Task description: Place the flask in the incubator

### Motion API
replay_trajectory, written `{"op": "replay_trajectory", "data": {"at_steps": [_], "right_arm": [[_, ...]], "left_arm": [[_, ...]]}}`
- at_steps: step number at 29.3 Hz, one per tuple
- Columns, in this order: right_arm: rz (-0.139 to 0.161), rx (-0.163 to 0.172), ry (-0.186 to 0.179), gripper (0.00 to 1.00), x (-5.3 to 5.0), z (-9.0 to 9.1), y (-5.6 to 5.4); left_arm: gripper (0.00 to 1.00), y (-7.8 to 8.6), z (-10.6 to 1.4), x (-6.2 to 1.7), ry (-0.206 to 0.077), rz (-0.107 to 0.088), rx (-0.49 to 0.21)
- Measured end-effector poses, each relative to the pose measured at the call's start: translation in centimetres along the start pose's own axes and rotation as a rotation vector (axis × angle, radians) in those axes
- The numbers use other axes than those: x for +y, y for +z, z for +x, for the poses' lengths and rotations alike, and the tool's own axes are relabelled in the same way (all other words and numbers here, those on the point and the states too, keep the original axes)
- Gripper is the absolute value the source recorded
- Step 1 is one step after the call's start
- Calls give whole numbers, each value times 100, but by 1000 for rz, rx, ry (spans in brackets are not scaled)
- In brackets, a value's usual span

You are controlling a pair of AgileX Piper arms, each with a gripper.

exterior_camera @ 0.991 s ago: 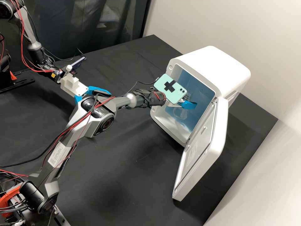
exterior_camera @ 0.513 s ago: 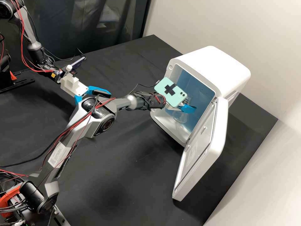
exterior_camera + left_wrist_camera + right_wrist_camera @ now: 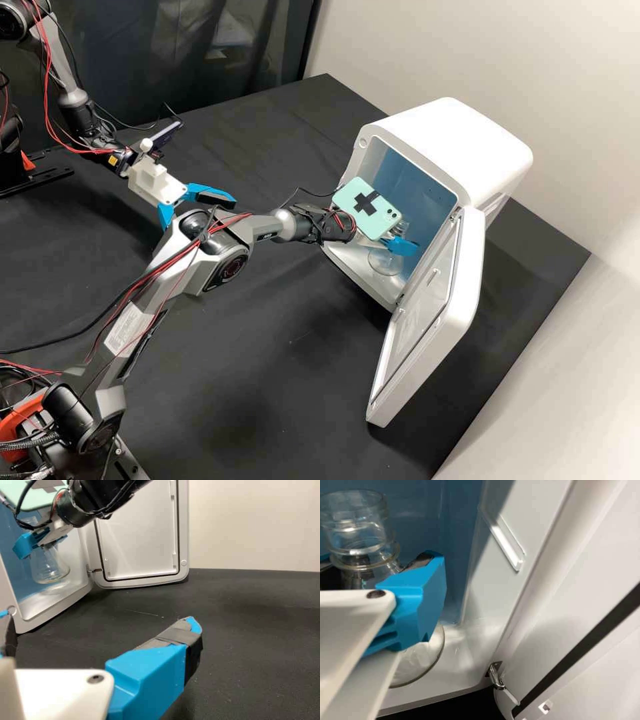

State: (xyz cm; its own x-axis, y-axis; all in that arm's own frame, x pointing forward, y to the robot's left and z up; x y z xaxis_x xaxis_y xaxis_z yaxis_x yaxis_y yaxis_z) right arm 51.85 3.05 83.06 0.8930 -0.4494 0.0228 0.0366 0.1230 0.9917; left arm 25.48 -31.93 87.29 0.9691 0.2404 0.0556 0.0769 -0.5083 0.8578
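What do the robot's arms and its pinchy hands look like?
The left arm and right arm are dark grey, with chunky round joints and red and black cables running along them. The right arm wears a white sticker and a mint-green plate with a black cross. The left gripper and right gripper are white with two bright blue fingers.

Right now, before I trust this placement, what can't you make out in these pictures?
Far finger of the right gripper: right wrist view, the flask neck and the picture edge hide it.
Flask neck: high view, the mint phone on the wrist covers it.
Outer face of the incubator door: high view, turned away from the camera.
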Motion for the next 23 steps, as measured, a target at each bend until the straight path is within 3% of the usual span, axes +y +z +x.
{"op": "replay_trajectory", "data": {"at_steps": [7, 23], "right_arm": [[3, -12, 6, 0, 36, 24, 55], [2, -31, -9, 0, -23, 47, 130]], "left_arm": [[100, 13, 4, -3, -1, 1, -5], [100, 24, 28, -22, -7, -1, -10]]}}
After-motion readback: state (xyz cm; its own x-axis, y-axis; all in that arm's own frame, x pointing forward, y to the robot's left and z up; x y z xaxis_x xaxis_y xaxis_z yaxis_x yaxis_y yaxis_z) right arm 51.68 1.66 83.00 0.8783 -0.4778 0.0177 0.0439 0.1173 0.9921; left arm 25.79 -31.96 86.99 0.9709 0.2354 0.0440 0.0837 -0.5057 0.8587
